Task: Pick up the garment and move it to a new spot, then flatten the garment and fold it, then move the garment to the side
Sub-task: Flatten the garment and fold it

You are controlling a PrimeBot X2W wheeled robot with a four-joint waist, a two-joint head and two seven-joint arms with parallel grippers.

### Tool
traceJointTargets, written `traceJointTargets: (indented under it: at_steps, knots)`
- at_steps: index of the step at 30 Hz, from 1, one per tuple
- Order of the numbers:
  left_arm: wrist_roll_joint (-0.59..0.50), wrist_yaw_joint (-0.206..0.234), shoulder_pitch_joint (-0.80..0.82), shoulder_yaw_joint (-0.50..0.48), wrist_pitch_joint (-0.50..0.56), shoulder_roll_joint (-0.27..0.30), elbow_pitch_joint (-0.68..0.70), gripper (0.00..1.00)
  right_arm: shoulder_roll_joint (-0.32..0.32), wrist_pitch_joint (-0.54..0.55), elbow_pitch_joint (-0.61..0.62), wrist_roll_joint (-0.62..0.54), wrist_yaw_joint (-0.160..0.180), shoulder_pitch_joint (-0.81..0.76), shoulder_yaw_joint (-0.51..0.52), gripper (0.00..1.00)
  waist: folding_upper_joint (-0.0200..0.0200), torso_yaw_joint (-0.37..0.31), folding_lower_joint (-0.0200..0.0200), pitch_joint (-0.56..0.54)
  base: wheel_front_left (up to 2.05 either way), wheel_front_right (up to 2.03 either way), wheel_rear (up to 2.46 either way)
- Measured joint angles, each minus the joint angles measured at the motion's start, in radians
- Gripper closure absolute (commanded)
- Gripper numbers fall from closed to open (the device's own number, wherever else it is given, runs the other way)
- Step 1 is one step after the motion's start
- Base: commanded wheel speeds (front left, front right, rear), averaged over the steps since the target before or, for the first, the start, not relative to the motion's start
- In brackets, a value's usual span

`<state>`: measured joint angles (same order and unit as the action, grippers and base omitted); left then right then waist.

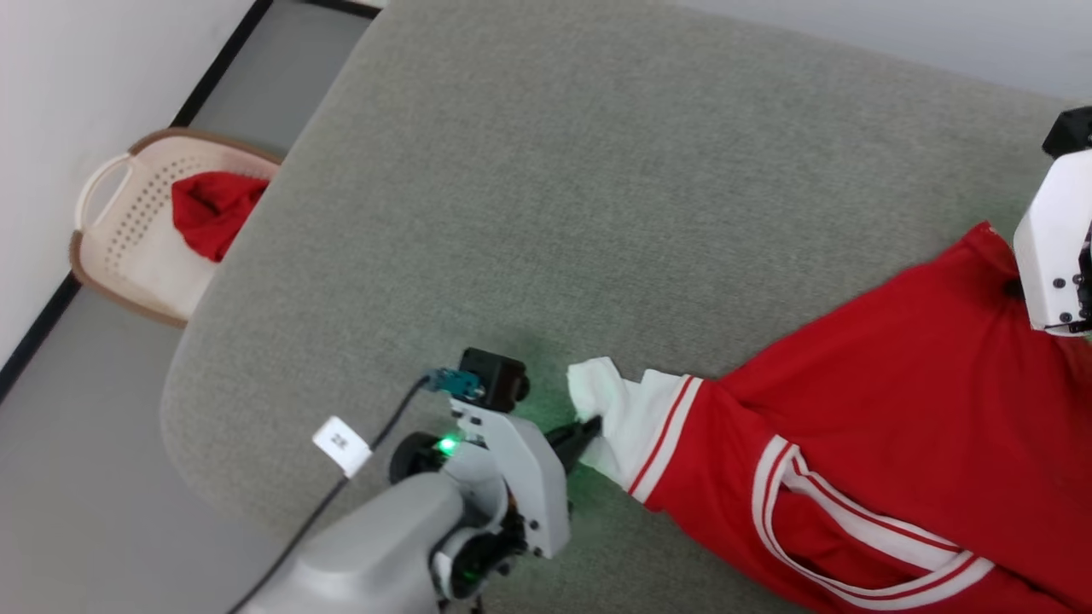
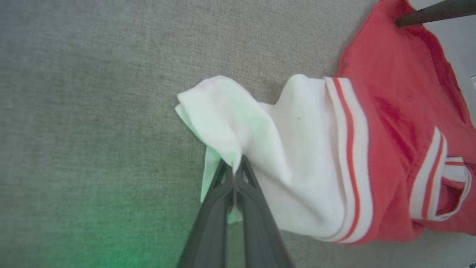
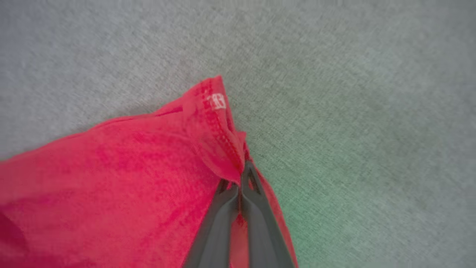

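The garment (image 1: 896, 426), a red jersey with white striped sleeve trim, lies spread on the grey cushion at the right of the head view. My left gripper (image 1: 589, 431) is shut on the tip of its white sleeve (image 1: 618, 414). The left wrist view has the two dark fingers pinched together on the sleeve (image 2: 238, 123), with my left gripper (image 2: 235, 163) at its edge. My right gripper (image 3: 240, 171) is shut on the red hem corner (image 3: 217, 123) of the garment. Its white housing (image 1: 1054, 247) stands over the garment's far corner, fingers hidden.
The cushion's grey surface (image 1: 554, 196) stretches wide beyond the garment. A beige laundry basket (image 1: 128, 247) holding a plain red cloth (image 1: 213, 209) stands on the floor at the left, past the cushion's edge. A white wall (image 1: 77, 77) rises behind it.
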<state>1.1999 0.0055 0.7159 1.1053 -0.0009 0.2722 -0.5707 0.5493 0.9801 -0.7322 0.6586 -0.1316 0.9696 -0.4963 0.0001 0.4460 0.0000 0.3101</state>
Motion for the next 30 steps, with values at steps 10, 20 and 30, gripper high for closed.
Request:
traceJointTargets:
  at_steps: [10,20,30]
  knots:
    - [0.013,0.017,0.079,-0.021,0.114,0.137,0.067,1.0,-0.01,-0.105,0.094,0.079,0.0,0.035,-0.022,1.0,0.0,-0.063,0.0,-0.081,0.0,0.0,0.0]
    - [0.01,-0.043,0.302,-0.06,0.269,0.265,0.074,1.0,-0.03,-0.292,0.198,0.117,0.0,0.086,-0.02,1.0,0.0,-0.154,0.0,-0.182,0.0,0.0,0.0]
    - [-0.013,-0.13,0.562,-0.101,0.287,0.327,-0.007,1.0,-0.068,-0.5,0.234,0.091,0.0,0.184,0.008,1.0,0.0,-0.277,0.0,-0.263,0.0,0.0,0.0]
